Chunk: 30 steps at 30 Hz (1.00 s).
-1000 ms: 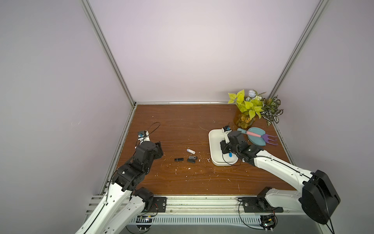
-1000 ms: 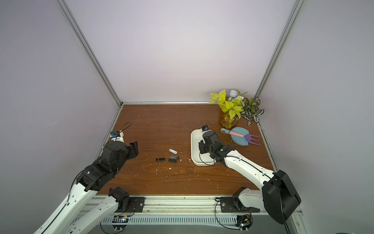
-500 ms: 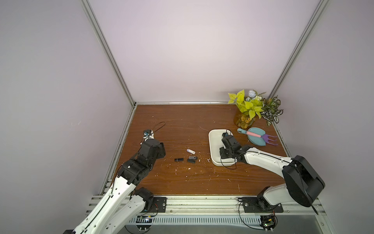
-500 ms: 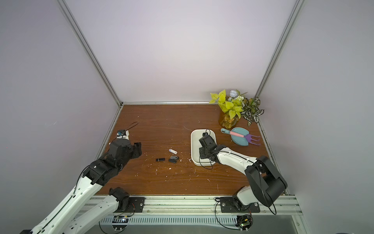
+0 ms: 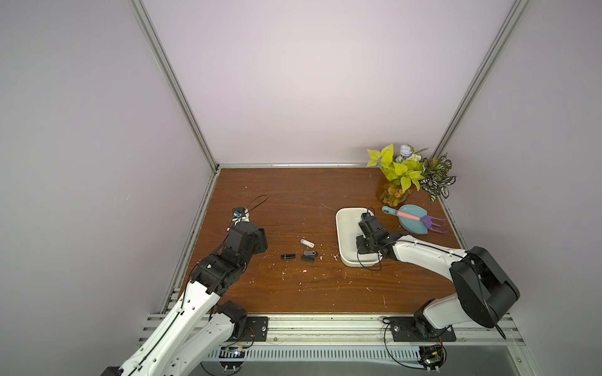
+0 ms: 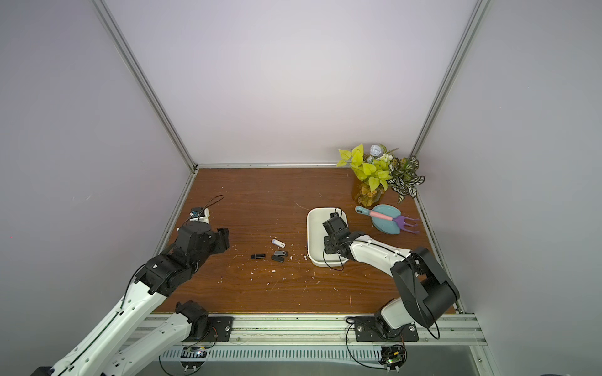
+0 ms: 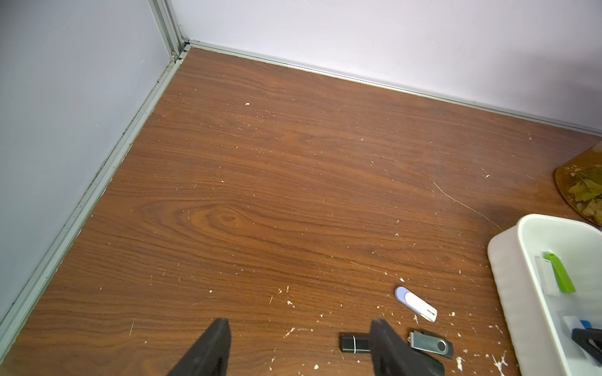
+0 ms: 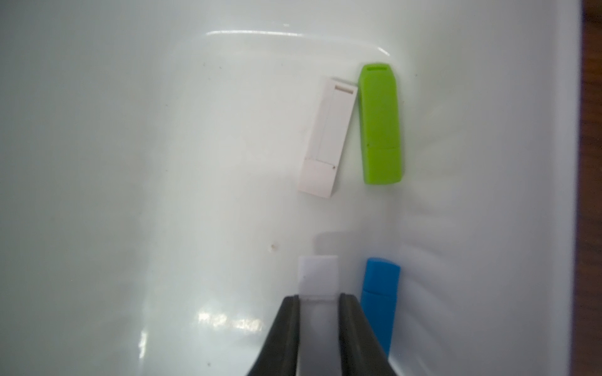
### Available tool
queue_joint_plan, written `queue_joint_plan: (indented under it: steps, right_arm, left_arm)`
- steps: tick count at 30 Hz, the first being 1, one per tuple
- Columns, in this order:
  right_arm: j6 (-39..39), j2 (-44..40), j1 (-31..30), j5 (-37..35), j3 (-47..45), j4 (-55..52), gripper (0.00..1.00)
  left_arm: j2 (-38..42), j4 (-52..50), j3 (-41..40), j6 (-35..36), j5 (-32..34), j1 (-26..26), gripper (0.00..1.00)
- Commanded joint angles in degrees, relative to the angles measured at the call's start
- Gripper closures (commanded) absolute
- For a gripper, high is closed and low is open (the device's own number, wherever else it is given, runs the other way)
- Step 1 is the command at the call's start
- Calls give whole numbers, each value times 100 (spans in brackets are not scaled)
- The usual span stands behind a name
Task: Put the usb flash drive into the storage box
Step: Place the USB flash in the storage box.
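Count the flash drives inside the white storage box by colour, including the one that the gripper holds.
White: 2, the loose white flash drive and the held white flash drive in the right gripper
Green flash drive: 1
Blue flash drive: 1
Total: 4

We see plain pale lilac walls (image 5: 293, 81) closing in a brown wood-grain tabletop (image 5: 293, 188), flecked with white crumbs and fine scratches. Ahead of the left gripper (image 7: 299, 324), to its left, aluminium profiles (image 7: 169, 26) meet in the corner. Behind it a slotted metal rail (image 5: 325, 328) edges the table. The light is soft and even.
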State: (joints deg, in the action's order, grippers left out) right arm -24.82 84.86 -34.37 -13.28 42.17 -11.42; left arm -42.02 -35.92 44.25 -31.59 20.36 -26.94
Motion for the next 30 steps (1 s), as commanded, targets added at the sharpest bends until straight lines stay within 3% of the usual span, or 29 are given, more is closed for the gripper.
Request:
queue_joint_plan:
  steps: [1,22,27,30]
  right_arm:
    - [33,-51,30,-24,-40,42,90]
    - [73,51,44,232,-175,324,76]
    - [200,-95,40,321,-91,223,55]
    - [274,-408,42,447,-11,166,50]
  left_arm:
    - [-2,24,-42,66,-14,66,33]
    - [-74,24,-65,49,-1,66,33]
    - [-83,24,-70,44,-14,67,33]
    - [-78,24,-73,31,3,66,33]
